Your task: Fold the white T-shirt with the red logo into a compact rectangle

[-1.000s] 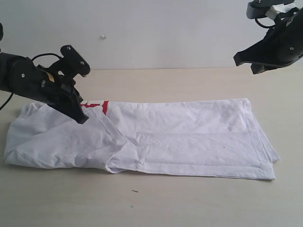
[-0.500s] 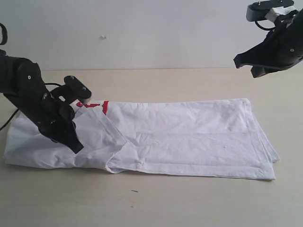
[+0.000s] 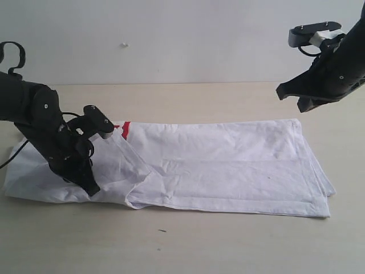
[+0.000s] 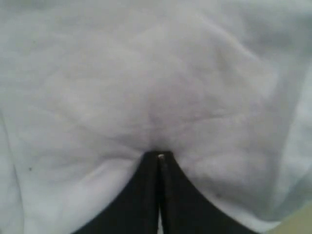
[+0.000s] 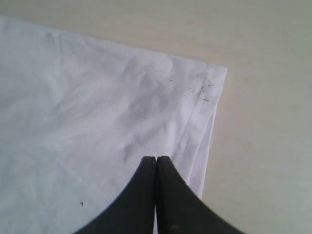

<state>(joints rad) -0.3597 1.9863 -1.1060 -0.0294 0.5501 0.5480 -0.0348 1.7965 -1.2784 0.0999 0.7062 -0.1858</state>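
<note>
Pale table [image 3: 228,245]: our white T-shirt [image 3: 228,165] lies limp, light; left gripper [image 4: 159,157], right gripper [image 5: 156,160] both closed. We'd pinch its layered corner.

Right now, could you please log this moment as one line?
left pincer: shut on white T-shirt | right pincer: shut, raised, empty | fold: unfinished
</note>
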